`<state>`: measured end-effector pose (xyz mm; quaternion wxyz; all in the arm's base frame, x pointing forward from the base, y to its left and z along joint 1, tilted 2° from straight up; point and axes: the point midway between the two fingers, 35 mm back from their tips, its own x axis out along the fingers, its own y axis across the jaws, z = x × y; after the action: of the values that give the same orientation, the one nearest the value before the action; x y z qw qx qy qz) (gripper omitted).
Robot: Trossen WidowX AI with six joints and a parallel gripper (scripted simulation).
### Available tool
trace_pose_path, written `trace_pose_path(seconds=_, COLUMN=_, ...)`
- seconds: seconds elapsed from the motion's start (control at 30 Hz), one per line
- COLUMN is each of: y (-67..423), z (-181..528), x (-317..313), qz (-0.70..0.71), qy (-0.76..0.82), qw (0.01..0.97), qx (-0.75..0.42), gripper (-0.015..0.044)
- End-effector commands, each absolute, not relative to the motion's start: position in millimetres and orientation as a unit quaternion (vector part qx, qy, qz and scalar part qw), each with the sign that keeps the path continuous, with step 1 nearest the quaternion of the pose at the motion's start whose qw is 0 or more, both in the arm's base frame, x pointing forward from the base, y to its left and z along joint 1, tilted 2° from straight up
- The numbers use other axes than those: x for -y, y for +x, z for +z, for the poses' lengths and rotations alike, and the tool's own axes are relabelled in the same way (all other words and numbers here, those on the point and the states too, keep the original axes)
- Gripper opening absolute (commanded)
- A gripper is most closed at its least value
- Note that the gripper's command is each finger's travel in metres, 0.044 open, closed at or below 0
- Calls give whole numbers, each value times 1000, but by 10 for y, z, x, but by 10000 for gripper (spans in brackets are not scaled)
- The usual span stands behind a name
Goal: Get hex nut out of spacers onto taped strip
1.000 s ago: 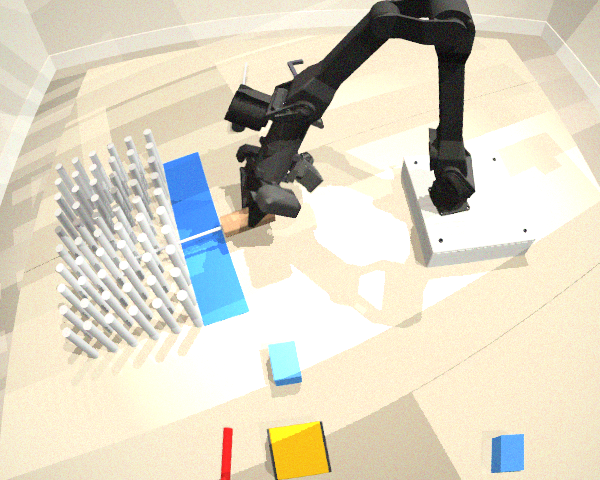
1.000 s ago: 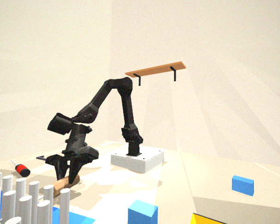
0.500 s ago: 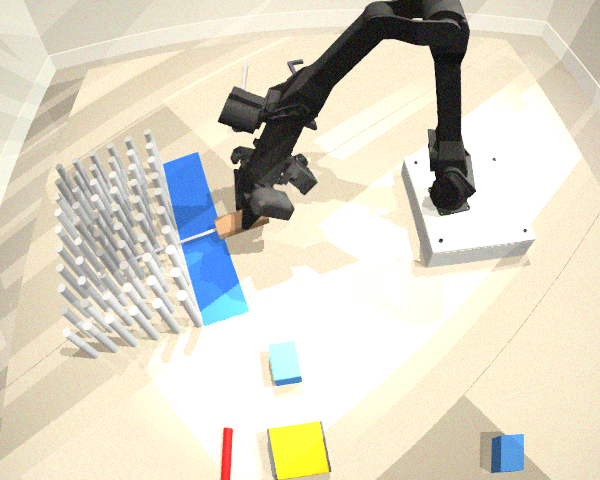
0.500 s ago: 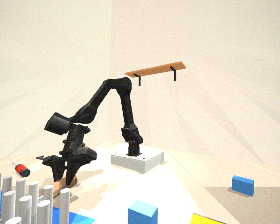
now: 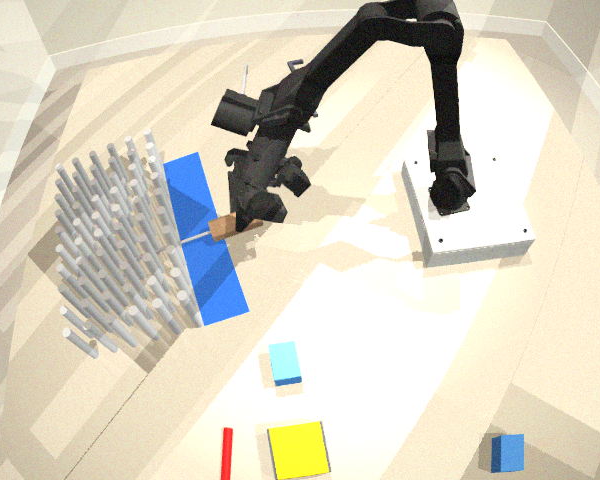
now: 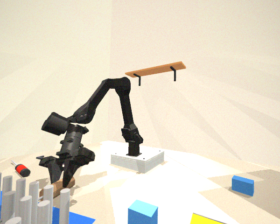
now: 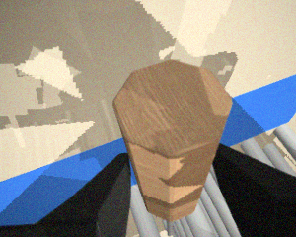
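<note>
My gripper (image 5: 243,222) (image 6: 59,184) (image 7: 170,157) is shut on the wooden handle (image 5: 221,227) (image 6: 49,189) (image 7: 173,109) of a tool, just beyond the strip's arm-side edge. The tool's thin metal shaft (image 5: 196,237) runs low across the blue taped strip (image 5: 216,284) (image 6: 73,216) (image 7: 271,106) and in among the standing grey spacers (image 5: 158,307) (image 6: 65,205) (image 7: 144,212). The shaft's far end is hidden between the spacers. The spacers stand upright in rows. I cannot make out the hex nut in any view.
A red-handled screwdriver (image 6: 22,170) lies behind the strip. A dark bent rod (image 5: 294,63) shows behind the arm. A light-blue block (image 5: 285,361) (image 6: 142,212), a yellow square (image 5: 298,450), a red rod (image 5: 227,454) and a blue block (image 5: 507,453) (image 6: 242,185) lie farther off.
</note>
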<state>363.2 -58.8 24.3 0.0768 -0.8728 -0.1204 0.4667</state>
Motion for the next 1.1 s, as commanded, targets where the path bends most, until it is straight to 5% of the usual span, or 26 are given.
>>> trace_pose_path(seconds=0.0, y=3713, z=295, x=597, qz=459, qy=-878, qw=73, qx=119, gripper=0)
trace_pose_path(seconds=1.07, y=3762, z=161, x=589, qz=458, qy=-878, qw=73, qx=119, gripper=0)
